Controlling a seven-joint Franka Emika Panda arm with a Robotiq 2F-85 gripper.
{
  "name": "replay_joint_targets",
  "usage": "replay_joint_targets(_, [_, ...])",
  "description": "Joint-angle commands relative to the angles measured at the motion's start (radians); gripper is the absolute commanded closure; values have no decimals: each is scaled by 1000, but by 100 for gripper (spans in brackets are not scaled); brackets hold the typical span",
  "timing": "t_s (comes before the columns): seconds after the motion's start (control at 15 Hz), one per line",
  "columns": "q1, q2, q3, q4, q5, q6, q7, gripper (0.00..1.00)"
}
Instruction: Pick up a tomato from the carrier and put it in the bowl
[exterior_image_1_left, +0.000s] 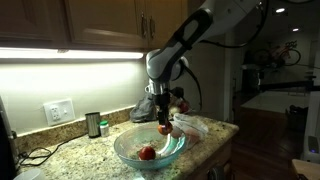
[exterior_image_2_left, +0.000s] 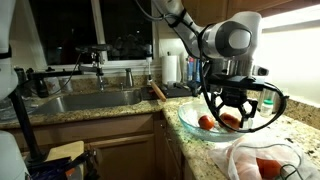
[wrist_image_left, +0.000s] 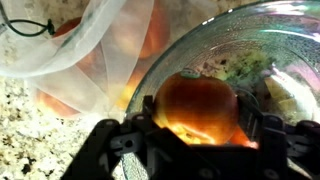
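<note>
My gripper (exterior_image_1_left: 163, 124) (exterior_image_2_left: 232, 118) (wrist_image_left: 197, 120) is shut on a small red tomato (exterior_image_1_left: 163, 129) (exterior_image_2_left: 230, 121) (wrist_image_left: 197, 103). It holds the tomato just above the inside of the wide clear glass bowl (exterior_image_1_left: 121, 148) (exterior_image_2_left: 187, 112) (wrist_image_left: 262, 40). A second tomato (exterior_image_1_left: 147, 153) (exterior_image_2_left: 206, 122) lies on the bowl's bottom. The clear plastic carrier (exterior_image_1_left: 196, 126) (exterior_image_2_left: 250, 158) (wrist_image_left: 88, 45) sits right beside the bowl and has more red tomatoes (exterior_image_2_left: 268, 167) inside.
A small dark jar (exterior_image_1_left: 93, 124) stands near the wall outlet (exterior_image_1_left: 60, 110) on the granite counter (exterior_image_1_left: 80, 155). A sink (exterior_image_2_left: 90, 100) with a faucet (exterior_image_2_left: 100, 60) and a paper towel roll (exterior_image_2_left: 172, 68) lie beyond the bowl. The counter edge runs close to the carrier.
</note>
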Motion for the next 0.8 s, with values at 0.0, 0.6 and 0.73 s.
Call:
replay_joint_targets(0.0, [-10,6,11,19,-21,-4,-5,44])
replay_joint_targets(0.6, [-10,13,12,27,-29,-10,-3,44])
replay_joint_targets(0.73, [-10,15,12,30,-28,-12,-3,3])
